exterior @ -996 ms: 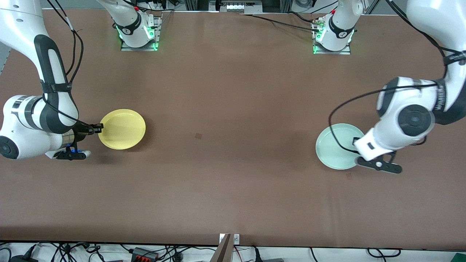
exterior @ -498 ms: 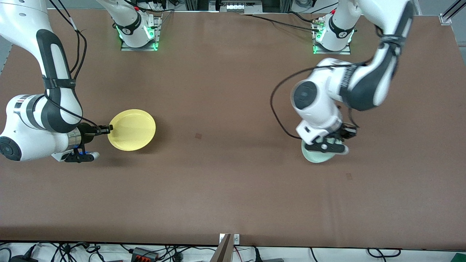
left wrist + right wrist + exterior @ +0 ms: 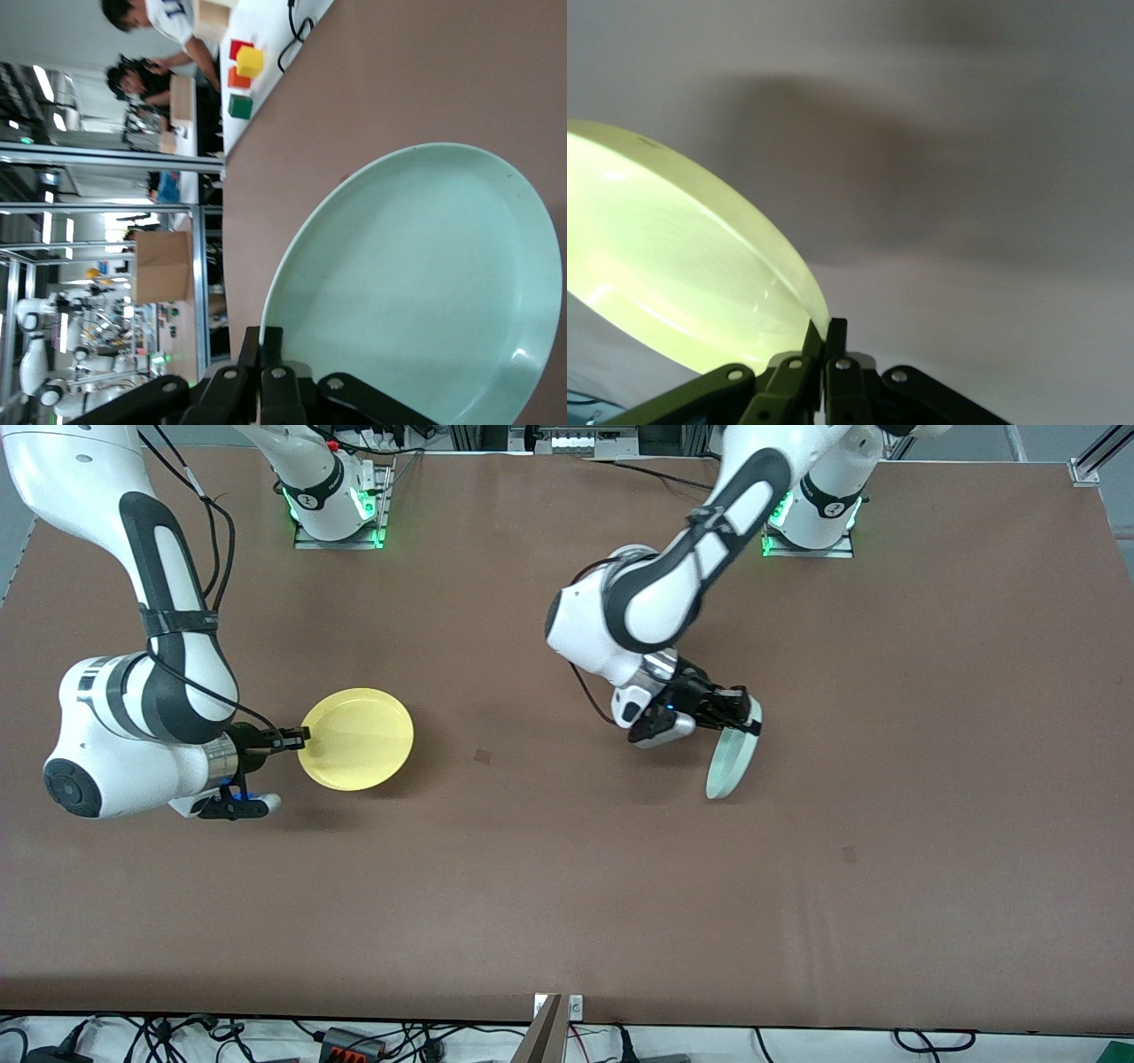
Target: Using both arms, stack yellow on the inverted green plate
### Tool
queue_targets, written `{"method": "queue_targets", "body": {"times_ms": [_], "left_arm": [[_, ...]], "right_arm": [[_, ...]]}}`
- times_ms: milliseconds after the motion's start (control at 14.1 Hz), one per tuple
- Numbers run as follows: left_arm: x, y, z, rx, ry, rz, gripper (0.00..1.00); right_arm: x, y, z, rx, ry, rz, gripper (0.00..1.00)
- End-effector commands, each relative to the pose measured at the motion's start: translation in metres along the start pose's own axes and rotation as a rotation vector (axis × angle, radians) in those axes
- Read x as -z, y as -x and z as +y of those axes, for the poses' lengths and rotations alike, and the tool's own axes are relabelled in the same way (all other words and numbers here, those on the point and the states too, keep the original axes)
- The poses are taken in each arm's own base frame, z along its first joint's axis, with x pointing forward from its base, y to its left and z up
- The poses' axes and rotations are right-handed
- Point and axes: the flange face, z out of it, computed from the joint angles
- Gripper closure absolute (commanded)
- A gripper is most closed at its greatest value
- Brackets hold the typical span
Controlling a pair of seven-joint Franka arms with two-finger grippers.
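My right gripper (image 3: 301,735) is shut on the rim of the yellow plate (image 3: 357,739) and holds it level, open side up, above the table toward the right arm's end. In the right wrist view the yellow plate (image 3: 682,274) fills the space beside the shut gripper (image 3: 827,341). My left gripper (image 3: 749,722) is shut on the rim of the green plate (image 3: 733,755) and holds it tipped on edge above the middle of the table. The left wrist view shows the green plate's hollow side (image 3: 416,292) at the shut gripper (image 3: 261,350).
The brown table (image 3: 567,886) spreads wide around both plates. A small dark mark (image 3: 482,756) lies on it between the plates. The arm bases (image 3: 337,505) stand along the edge farthest from the front camera.
The left arm has swung the green plate from its end of the table toward the middle and turned it on edge. The right gripper has carried the yellow plate a little toward the middle.
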Motion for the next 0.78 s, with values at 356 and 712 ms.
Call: {"method": "queue_targets", "body": {"times_ms": [356,712], "left_arm": [[0.019,0.02,0.063,0.197,-0.051,0.06,0.99],[0.029,0.017,0.078,0.233,0.065,0.093,0.0]], "right_arm": [[0.006,-0.01,-0.011,0.002,-0.06,0.003,1.0],[0.007,-0.011,-0.019,-0.002,-0.126,0.006,1.0]]}}
